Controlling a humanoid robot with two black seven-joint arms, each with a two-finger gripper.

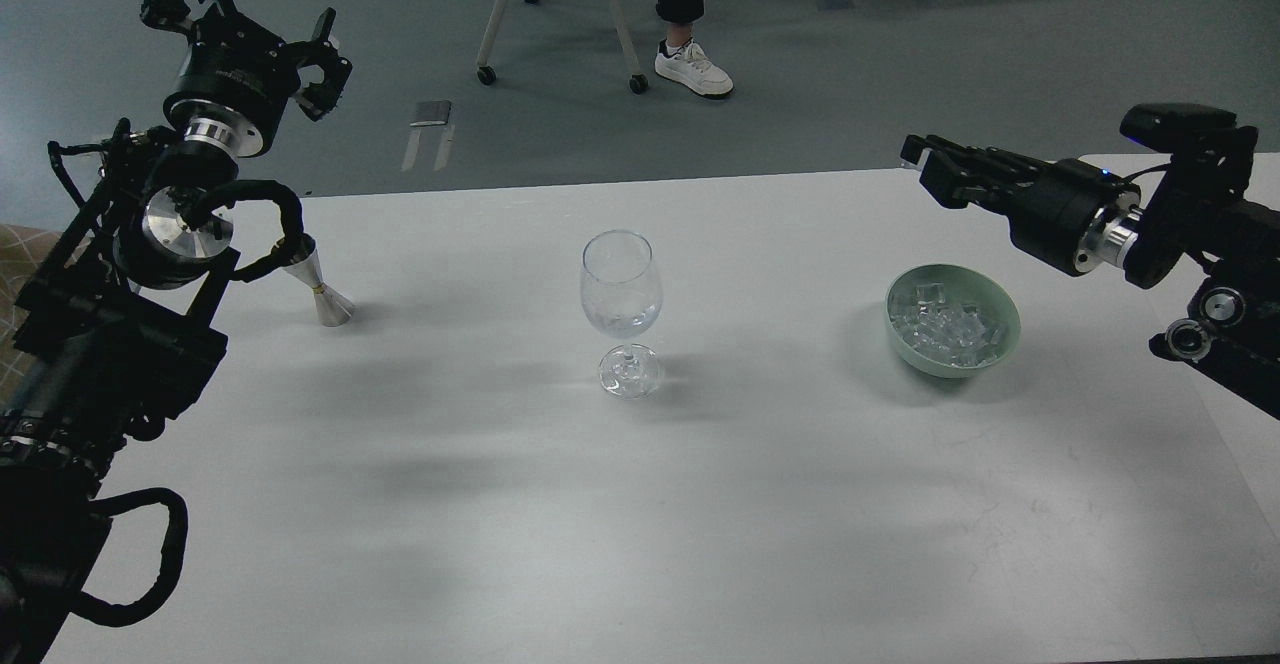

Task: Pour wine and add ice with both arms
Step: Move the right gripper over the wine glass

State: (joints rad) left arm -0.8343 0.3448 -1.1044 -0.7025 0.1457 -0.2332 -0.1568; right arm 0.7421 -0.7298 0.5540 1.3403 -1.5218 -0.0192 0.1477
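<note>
A clear, empty wine glass (621, 284) stands upright mid-table. A pale green bowl (905, 339) to its right holds several ice cubes (945, 329). My right gripper (920, 166) hovers above and behind the bowl, pointing left; its dark fingers lie close together and I cannot tell whether they hold ice. My left gripper (250, 16) is raised at the far left beyond the table's back edge, its fingers spread open and empty. Both arms are black with silver joint caps.
A small metal jigger (322, 294) stands on the table at the left, partly behind my left arm's cable. Beyond the white table (640, 504) are a wheeled chair (560, 4) and a person's leg and white shoe (692, 66).
</note>
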